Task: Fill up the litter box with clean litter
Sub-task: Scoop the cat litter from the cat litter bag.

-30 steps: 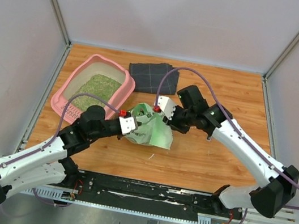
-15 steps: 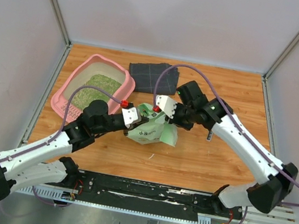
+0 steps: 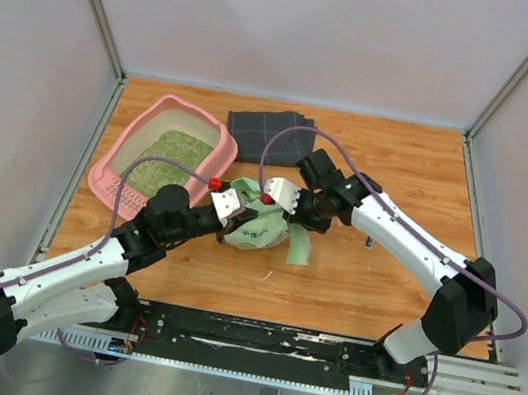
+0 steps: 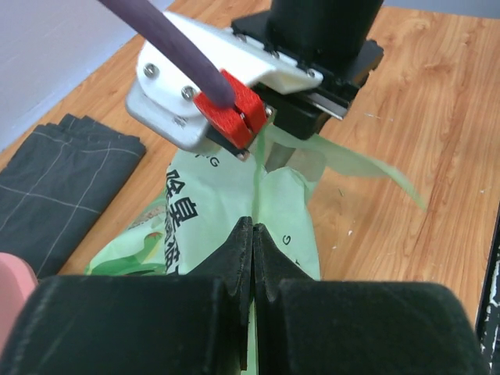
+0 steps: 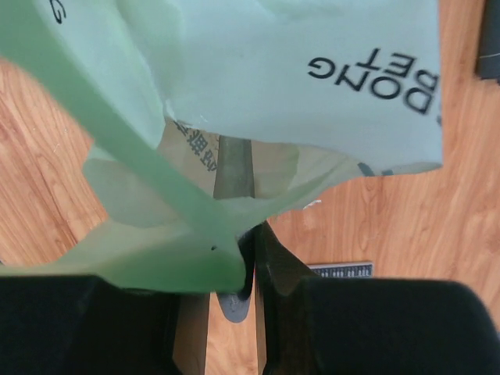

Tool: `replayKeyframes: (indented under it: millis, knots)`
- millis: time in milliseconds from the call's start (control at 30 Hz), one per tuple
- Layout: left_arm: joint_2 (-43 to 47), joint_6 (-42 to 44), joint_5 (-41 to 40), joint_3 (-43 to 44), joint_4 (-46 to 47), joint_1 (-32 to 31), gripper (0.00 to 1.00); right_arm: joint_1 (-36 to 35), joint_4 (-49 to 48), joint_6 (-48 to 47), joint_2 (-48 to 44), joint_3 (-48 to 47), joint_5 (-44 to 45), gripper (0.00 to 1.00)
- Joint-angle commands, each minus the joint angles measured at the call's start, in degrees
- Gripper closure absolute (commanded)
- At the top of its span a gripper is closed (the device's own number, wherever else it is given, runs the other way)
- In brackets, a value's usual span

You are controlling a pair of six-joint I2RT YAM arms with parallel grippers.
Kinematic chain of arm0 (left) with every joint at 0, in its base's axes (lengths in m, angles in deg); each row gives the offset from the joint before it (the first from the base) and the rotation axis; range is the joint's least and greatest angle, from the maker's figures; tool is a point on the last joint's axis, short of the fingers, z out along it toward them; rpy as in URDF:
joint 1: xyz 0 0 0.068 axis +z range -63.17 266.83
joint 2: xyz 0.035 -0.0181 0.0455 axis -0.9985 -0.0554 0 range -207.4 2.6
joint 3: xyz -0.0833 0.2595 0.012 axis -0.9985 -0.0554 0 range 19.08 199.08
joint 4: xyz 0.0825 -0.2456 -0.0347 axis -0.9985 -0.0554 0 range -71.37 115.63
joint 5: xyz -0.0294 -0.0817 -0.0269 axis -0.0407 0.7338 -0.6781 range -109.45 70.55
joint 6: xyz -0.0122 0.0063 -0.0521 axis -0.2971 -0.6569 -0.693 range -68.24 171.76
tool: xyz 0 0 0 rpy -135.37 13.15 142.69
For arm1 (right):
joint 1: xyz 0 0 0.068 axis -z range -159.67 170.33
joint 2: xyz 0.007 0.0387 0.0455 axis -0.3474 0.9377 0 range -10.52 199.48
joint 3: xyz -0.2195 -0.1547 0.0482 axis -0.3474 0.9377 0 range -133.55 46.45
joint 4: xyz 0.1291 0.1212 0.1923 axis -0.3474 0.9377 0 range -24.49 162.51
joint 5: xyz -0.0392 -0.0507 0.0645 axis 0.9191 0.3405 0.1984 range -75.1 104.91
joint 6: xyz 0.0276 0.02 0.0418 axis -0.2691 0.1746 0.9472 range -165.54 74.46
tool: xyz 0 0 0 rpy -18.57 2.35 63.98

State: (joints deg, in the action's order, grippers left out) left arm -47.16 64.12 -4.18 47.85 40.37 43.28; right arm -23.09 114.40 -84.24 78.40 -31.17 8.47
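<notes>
Left pincer (image 4: 251, 230) is pinching shut on the green-and-white printed plastic bag (image 4: 205, 205). Right pincer (image 5: 254, 238) is gripping a grey metal scoop (image 5: 234, 168). The pink plastic rectangular litter box (image 3: 102, 183), holding greenish-tan granular litter (image 3: 169, 156), is sitting just left of them.

Both the left arm (image 3: 69, 271) and the right arm (image 3: 408, 247) pair glossy white link shells with chunky black joint housings. A purple cable (image 3: 295, 132) arcs along each one to its wrist, ending in a red plug block (image 4: 233, 109) on a white bracket (image 4: 258, 55) fastened with small silver screws (image 4: 187, 93). The left gripper (image 4: 252, 234) has matte black fingers (image 4: 230, 262), tapering to thin tips.
</notes>
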Motion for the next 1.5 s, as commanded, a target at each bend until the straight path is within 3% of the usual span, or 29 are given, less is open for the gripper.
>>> replayKeyframes:
  millis: [0, 367, 733, 1133, 1467]
  knots:
    - [-0.7, -1.0, 0.7, 0.2, 2.2, 0.5, 1.0, 0.2, -12.4, 3.9, -0.8, 7.1, -6.8, 0.99]
    - [-0.5, -1.2, 0.9, 0.0, 2.9, 0.6, 1.0, 3.7, -34.8, 9.2, -7.0, 21.2, -18.3, 0.99]
    - [1.1, -1.2, -3.1, -0.8, 2.3, 0.6, 1.0, 6.7, -46.6, 16.4, -10.4, 27.1, -28.6, 0.99]
    - [2.2, 2.9, -7.5, 2.2, -3.6, 0.6, 1.0, 12.9, -39.7, 16.5, -23.3, 32.5, -31.0, 0.99]
    - [3.5, 3.5, -10.5, 5.5, -6.3, 0.6, 1.0, 13.7, -35.8, 16.0, -32.7, 34.9, -28.9, 0.99]
